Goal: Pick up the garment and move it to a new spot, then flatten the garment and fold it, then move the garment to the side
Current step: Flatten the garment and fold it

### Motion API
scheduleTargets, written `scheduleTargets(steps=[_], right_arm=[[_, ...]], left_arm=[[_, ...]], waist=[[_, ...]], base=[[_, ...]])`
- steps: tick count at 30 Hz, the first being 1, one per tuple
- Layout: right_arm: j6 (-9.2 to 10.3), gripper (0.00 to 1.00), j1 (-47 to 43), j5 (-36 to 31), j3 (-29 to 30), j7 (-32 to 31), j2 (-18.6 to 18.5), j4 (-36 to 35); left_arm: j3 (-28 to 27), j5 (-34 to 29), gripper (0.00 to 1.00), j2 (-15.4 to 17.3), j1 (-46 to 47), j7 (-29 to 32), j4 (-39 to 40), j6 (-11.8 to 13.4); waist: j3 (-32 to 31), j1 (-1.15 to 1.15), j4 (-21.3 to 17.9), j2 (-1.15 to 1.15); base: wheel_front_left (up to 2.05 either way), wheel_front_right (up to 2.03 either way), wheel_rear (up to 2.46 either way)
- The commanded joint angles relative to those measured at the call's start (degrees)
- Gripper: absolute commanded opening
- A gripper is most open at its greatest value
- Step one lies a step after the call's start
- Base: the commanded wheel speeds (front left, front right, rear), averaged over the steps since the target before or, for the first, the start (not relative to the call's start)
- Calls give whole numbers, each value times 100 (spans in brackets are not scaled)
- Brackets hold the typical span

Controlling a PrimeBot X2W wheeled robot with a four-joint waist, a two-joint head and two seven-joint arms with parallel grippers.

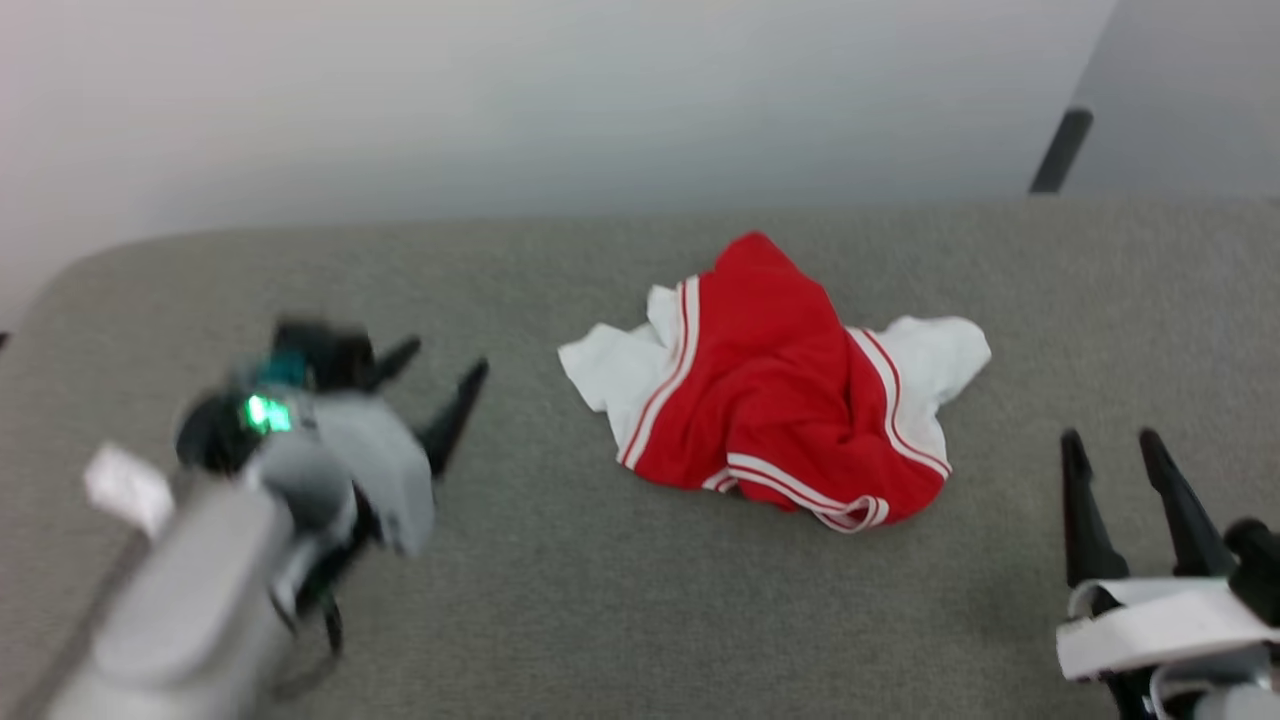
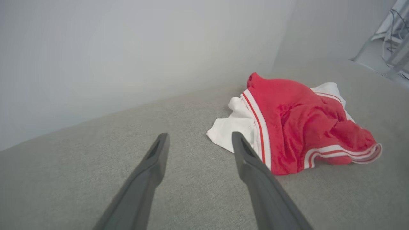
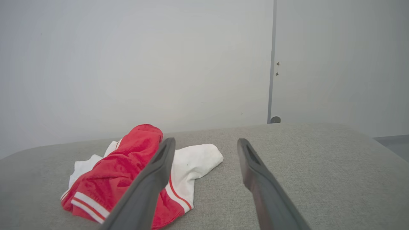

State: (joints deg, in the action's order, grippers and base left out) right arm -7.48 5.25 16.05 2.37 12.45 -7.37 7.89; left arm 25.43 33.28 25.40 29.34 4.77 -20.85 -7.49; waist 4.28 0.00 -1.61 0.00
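Red jersey T-shirt [image 1: 770, 400] lies crumpled in a heap near the middle of the grey upholstered surface [image 1: 600, 600], its white sleeves spilling out on both sides and its striped trim showing. Your left gripper [image 1: 445, 357] hovers to its left, fingers spread wide and empty. Your right gripper [image 1: 1111, 438] sits at the lower right, equally wide, holding nothing. Both stand clear of the cloth, with a pale wall [image 1: 500, 100] behind.
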Motion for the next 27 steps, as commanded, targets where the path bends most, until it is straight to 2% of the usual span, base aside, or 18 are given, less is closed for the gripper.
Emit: scheduleTargets(steps=[1,7,12,15,18,20,27], right_arm=[[-3,100,182,-10,-66,65,34,30],[-3,100,551,21,-158,191,173,194],[-3,100,729,59,-231,259,277,310],[-3,100,830,66,-265,272,325,355],[-3,100,882,59,-255,275,348,328],[-3,100,957,56,-275,277,385,273],[-3,100,1086,42,-348,278,429,231]], left_arm=[[366,468,100,201,517,395,-173,8],[1512,1843,100,686,1966,1737,-747,6],[2185,2638,100,860,2734,2598,-1151,5],[2379,3111,100,857,3052,2952,-1294,5],[2468,3327,100,842,3226,3048,-1365,5],[2747,3270,100,950,3435,2996,-1490,4],[3440,3313,100,962,3632,2952,-1847,5]], waist=[[561,0,-373,0],[1172,0,-797,0],[1540,0,-1076,0],[1698,0,-1174,0],[1775,0,-1205,0],[1892,0,-1250,0],[2048,0,-1247,0]], base=[[0,0,0],[0,0,0],[0,0,0],[0,0,0],[0,0,0],[0,0,0],[0,0,0]])
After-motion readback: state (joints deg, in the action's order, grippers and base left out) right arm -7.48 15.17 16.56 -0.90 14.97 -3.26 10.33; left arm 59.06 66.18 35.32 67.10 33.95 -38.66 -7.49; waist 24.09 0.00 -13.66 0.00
